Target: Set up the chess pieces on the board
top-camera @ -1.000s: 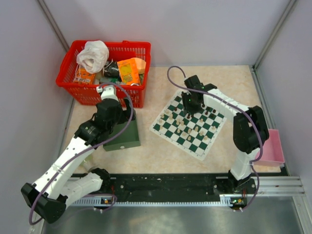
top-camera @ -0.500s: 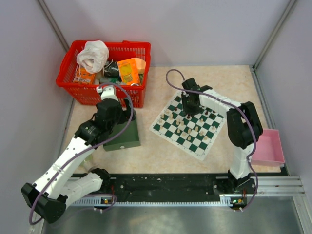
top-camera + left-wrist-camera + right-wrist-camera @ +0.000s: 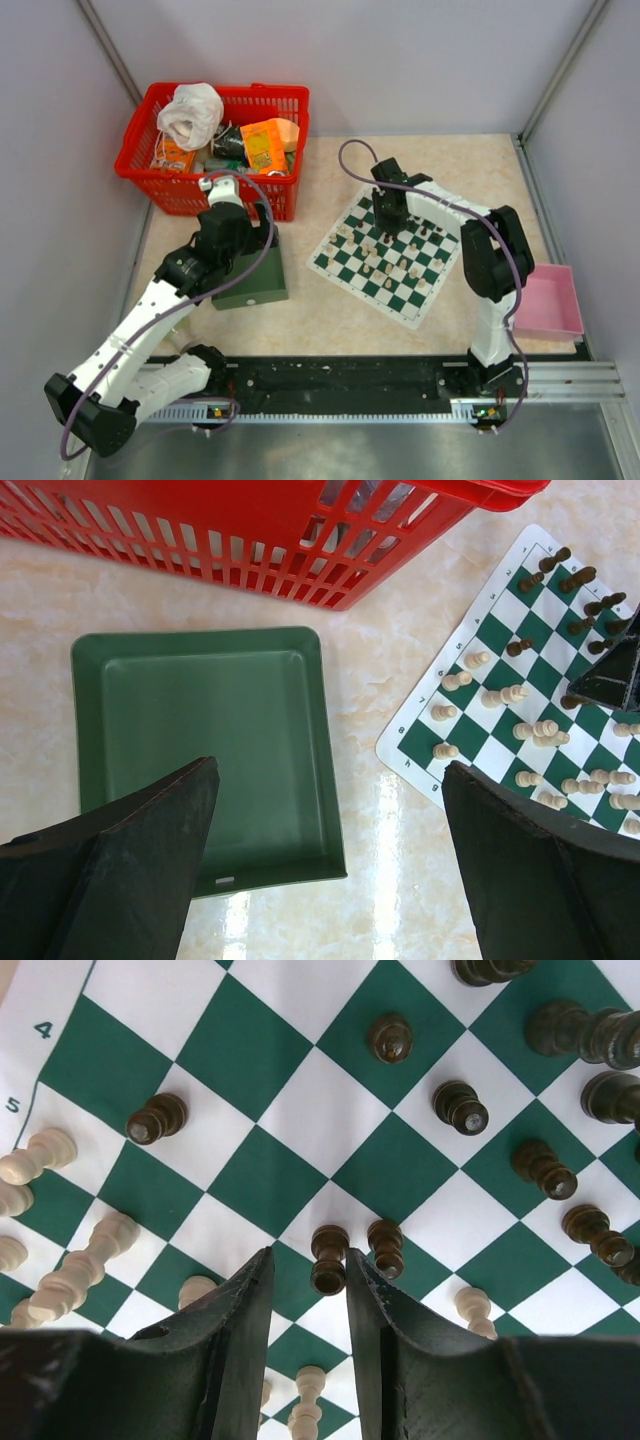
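My right gripper (image 3: 310, 1255) is low over the board (image 3: 322, 264), which lies turned at an angle on the bench (image 3: 330, 320), to the right of the middle. My right gripper's fingers stand a little apart, one on each side of an upright dark pawn (image 3: 328, 1258). In the wrist view the finger on the right looks to touch the pawn, while a sliver of board shows between the pawn and the other finger, so I am around it but not clamped on it. A second dark pawn (image 3: 385, 1248) stands just beside it, outside my fingers. More dark pieces (image 3: 460, 1107) stand scattered on the squares ahead and to the right, not in rows. Cream pieces (image 3: 78, 1265) are on the left and near side, and all of them stand upright. My left gripper (image 3: 330, 770) is spread wide with nothing between its fingers. It hangs above the near right corner of the tray (image 3: 200, 730), which is plain dark green and sits on the bench just left of the board without touching it. A red basket (image 3: 150, 165) full of mixed items stands behind the tray, with a small gap from its far edge. A pink bin (image 3: 555, 300) sits at the bench's right edge, well apart from the board.
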`<action>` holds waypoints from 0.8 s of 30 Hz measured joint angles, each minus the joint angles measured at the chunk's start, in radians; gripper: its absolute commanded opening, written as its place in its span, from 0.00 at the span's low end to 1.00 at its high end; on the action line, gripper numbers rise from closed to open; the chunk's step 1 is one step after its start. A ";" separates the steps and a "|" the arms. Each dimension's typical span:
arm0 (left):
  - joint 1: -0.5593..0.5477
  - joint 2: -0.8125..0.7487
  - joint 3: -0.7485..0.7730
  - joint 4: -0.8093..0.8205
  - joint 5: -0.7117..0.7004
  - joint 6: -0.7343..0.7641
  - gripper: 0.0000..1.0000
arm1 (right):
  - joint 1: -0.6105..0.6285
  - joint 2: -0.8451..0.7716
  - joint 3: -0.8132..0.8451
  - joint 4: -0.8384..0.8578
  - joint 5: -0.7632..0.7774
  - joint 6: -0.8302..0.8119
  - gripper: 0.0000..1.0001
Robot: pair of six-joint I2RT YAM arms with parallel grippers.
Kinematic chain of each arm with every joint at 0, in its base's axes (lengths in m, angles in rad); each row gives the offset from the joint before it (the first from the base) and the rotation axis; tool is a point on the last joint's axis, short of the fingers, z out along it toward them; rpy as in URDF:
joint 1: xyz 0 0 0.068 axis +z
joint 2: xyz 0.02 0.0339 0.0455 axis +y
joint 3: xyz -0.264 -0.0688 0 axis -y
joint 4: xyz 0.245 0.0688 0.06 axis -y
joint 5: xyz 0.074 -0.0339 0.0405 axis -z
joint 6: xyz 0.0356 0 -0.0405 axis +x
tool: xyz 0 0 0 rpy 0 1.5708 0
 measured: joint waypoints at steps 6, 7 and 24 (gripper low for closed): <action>0.000 0.008 0.000 0.000 0.002 0.000 0.99 | 0.000 0.021 0.000 -0.001 0.005 -0.001 0.34; 0.000 0.008 0.000 -0.001 0.003 0.000 0.99 | 0.000 0.021 0.000 -0.001 0.006 -0.001 0.34; 0.001 0.008 -0.001 0.000 0.014 -0.004 0.99 | 0.000 0.021 0.000 -0.012 0.011 -0.009 0.26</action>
